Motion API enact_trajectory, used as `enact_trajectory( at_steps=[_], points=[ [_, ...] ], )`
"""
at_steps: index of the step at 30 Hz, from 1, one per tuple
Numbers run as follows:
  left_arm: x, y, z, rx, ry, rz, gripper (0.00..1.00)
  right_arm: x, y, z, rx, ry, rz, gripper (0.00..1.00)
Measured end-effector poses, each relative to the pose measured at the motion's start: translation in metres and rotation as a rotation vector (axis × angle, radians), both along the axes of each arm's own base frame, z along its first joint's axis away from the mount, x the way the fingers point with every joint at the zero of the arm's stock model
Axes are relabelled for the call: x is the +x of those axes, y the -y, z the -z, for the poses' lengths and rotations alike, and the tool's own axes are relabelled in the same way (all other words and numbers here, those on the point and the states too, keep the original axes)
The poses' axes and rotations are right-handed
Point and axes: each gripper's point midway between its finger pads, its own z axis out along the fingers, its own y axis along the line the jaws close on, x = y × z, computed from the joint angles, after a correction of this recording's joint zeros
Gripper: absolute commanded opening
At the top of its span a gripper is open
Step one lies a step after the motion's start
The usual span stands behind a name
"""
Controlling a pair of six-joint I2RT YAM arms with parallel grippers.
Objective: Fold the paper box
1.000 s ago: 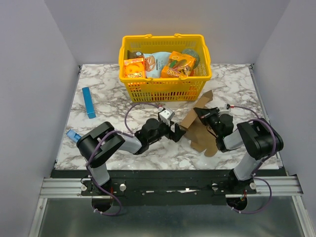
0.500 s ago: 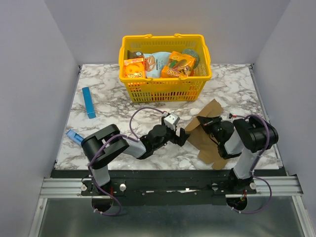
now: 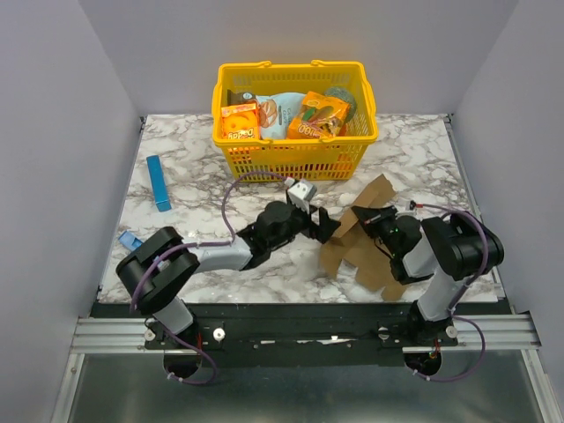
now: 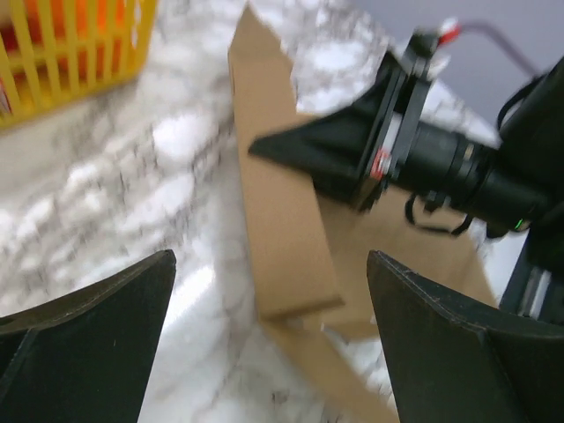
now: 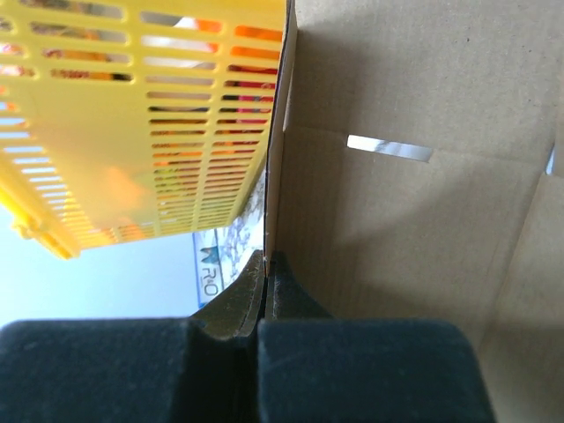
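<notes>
Currently on the desk, itemised.

1. Paper box. Plain brown card, unprinted and faintly ribbed. It is a flat notched sheet with pointed flaps and one narrow slot cut through a panel. It lies right of centre on the marble-patterned top, in front of the basket. One long panel is raised on edge along a crease. By my judgement it is thin and stiff, and will hinge only at its scored lines.

2. My right end effector. Closed on the paper box, pinching the raised panel's edge so tightly that no gap shows. I judge this grip keeps that wall standing and anchors the sheet while the other side is worked.

3. My left end effector. Wide open and holding nothing. Its black wedge-shaped fingers are spread to either side of the raised panel, near it but apart. I judge it is placed to press or fold the next flap.

4. Yellow basket. Rigid slatted plastic at the far side, holding orange printed cartons and packets.

5. Slim blue box. Lying flat, well apart at the left.
</notes>
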Motion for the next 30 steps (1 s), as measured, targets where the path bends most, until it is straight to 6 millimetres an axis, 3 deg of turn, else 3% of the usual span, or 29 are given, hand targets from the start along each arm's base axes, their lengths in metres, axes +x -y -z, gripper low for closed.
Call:
enact_trajectory(
  at_steps=[4, 6, 11, 15, 23, 30],
  points=[
    [0.026, 0.004, -0.066, -0.07, 0.051, 0.042, 0.99, 0.004, -0.007, -0.02, 0.004, 0.054, -0.036, 0.06],
    [0.036, 0.003, -0.085, -0.076, 0.065, 0.062, 0.99, 0.009, -0.011, -0.035, 0.009, 0.098, -0.056, 0.06],
    [0.056, -0.001, -0.104, 0.0, 0.034, 0.137, 0.99, 0.017, -0.022, -0.065, 0.019, 0.188, -0.113, 0.07],
    [0.063, 0.004, -0.091, 0.105, -0.016, 0.185, 0.99, 0.022, -0.03, -0.077, 0.027, 0.219, -0.154, 0.11],
    [0.052, 0.003, -0.032, 0.276, -0.177, 0.233, 0.99, 0.021, -0.031, -0.088, 0.005, 0.24, -0.169, 0.18],
    [0.043, 0.018, -0.017, 0.344, -0.203, 0.262, 0.99, 0.026, -0.032, -0.09, -0.013, 0.237, -0.17, 0.19]
  ],
)
